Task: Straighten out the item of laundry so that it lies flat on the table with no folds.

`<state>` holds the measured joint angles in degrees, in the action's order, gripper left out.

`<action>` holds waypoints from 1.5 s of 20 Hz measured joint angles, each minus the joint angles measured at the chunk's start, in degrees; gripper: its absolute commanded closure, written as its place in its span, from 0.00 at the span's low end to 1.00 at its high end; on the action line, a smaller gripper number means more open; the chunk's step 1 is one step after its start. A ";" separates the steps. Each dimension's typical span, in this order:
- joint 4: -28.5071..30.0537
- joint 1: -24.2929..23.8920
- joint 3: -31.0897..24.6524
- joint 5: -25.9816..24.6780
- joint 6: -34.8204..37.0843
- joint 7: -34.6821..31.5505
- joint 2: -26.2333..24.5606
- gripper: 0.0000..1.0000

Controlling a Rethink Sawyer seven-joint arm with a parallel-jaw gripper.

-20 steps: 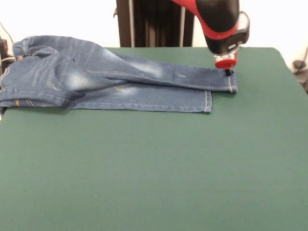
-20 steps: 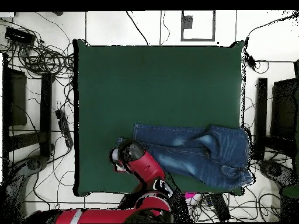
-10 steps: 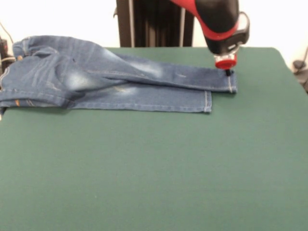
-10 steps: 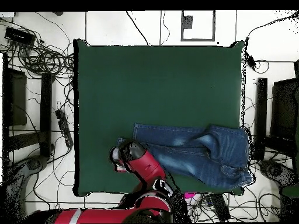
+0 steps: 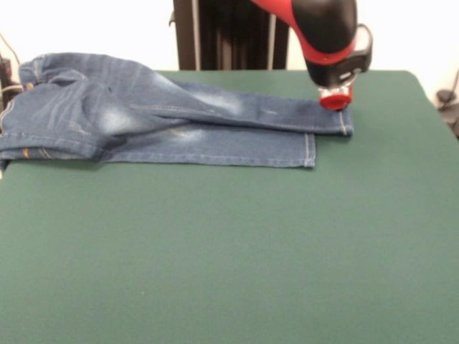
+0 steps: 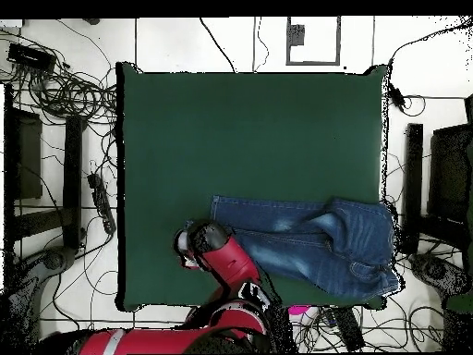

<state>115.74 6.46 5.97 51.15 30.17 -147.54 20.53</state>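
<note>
A pale tiled floor (image 6: 231,42) surrounds everything, strewn with tangled black cables (image 6: 65,92); dark stands (image 6: 414,185) line both sides.

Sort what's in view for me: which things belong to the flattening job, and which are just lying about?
Job:
- jeans, legs overlapping, waist end bunched at the table's edge
- green table
- gripper, at the far leg's hem

Lying about:
- tangled cables on the floor beside the table
- black stand behind the table
</note>
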 measured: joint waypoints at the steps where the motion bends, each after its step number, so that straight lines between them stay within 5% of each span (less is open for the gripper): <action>1: 0.07 0.01 0.00 0.12 -0.08 0.00 0.02 1.00; 14: 3.35 3.58 -0.05 11.49 -1.99 -0.85 1.33 1.00; 24: 3.84 9.41 -0.23 15.00 -2.99 -7.73 2.27 1.00; 30: 7.01 13.10 -1.00 26.94 -6.63 -7.86 3.67 1.00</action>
<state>122.75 19.56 4.96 78.09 23.54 -155.40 24.20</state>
